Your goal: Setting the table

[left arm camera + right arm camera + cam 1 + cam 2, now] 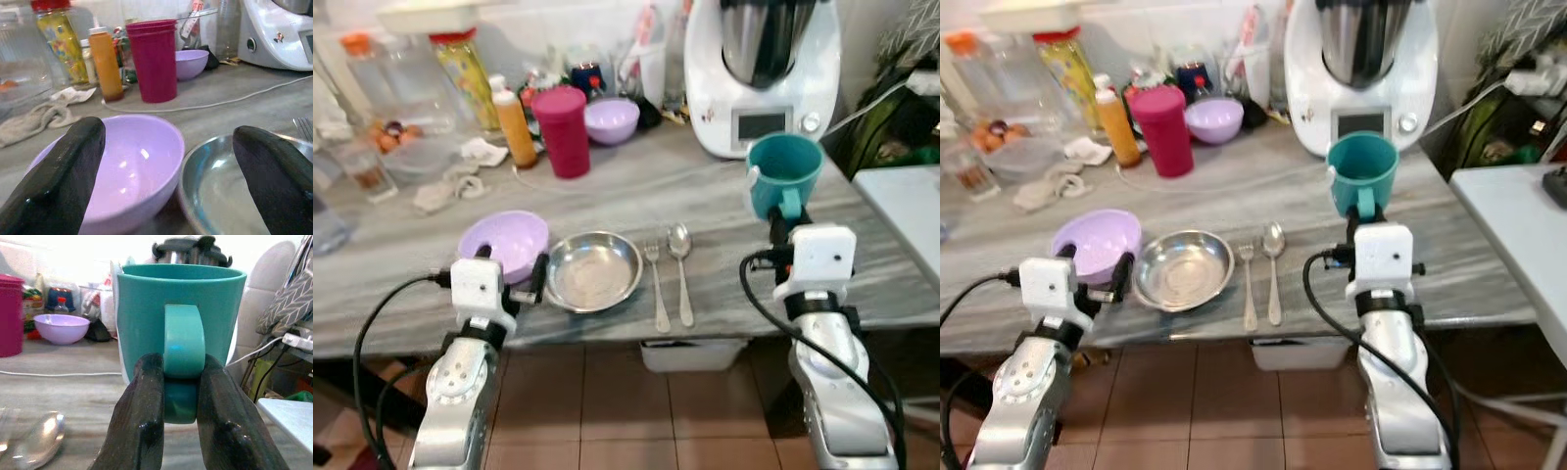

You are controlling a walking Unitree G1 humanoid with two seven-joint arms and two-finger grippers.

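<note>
Pinching the teal mug [784, 174] by its handle, the right tool [180, 396] carries it above the worktop [724, 186] beside the spoon [680, 262] (likely completing the setting), while the left tool [166, 161] straddles the lilac bowl [503, 243], fingers apart.

Grey wood-grain table [862, 264] — lilac bowl [504, 243], steel plate [593, 271], fork [656, 284], spoon [681, 266] lie on it.

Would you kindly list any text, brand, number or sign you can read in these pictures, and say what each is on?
No text can be read.
Yellow bottle: printed label, too blurred.
Kitchen machine: small logo and grey display, too small and blurred.
Teal mug, held by the right gripper: no markings visible.
</note>
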